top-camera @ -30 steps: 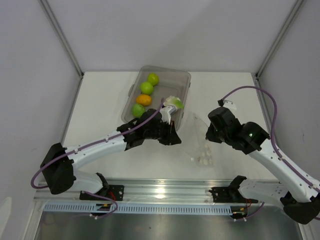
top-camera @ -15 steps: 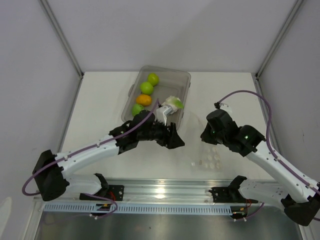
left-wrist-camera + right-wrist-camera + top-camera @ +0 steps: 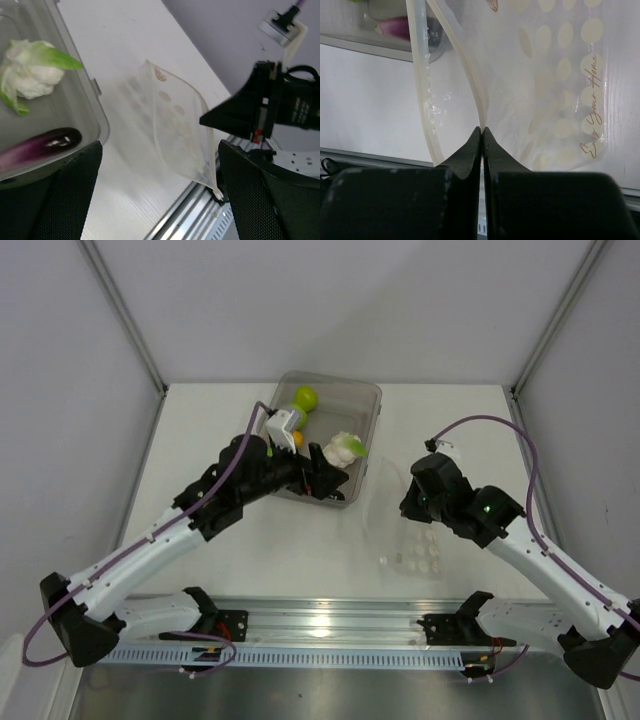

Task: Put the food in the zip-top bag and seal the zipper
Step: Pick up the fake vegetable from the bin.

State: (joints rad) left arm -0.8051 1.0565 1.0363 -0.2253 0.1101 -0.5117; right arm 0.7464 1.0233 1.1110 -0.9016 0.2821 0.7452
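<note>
The clear zip-top bag (image 3: 402, 532) is lifted at its mouth, its printed end lying on the table. My right gripper (image 3: 482, 131) is shut on the rim, and the zipper (image 3: 422, 90) curves away to its left. The mouth gapes toward the tray (image 3: 366, 405). Inside the tray are two green fruits (image 3: 306, 398), an orange fruit (image 3: 298, 439) mostly hidden by my left arm, the cauliflower (image 3: 30, 75) and the purple eggplant (image 3: 42, 144). My left gripper (image 3: 160, 200) is open and empty, over the tray's near right corner and facing the bag (image 3: 180, 130).
The grey translucent tray sits at the back middle of the white table. A metal rail (image 3: 330, 625) runs along the near edge. My right gripper (image 3: 405, 506) hangs right of the tray, and grey walls close in both sides.
My left gripper has opened and pulled back from the bag's mouth toward the tray, its arm swinging left over the fruit. The right gripper keeps hold of the bag and has shifted slightly.
</note>
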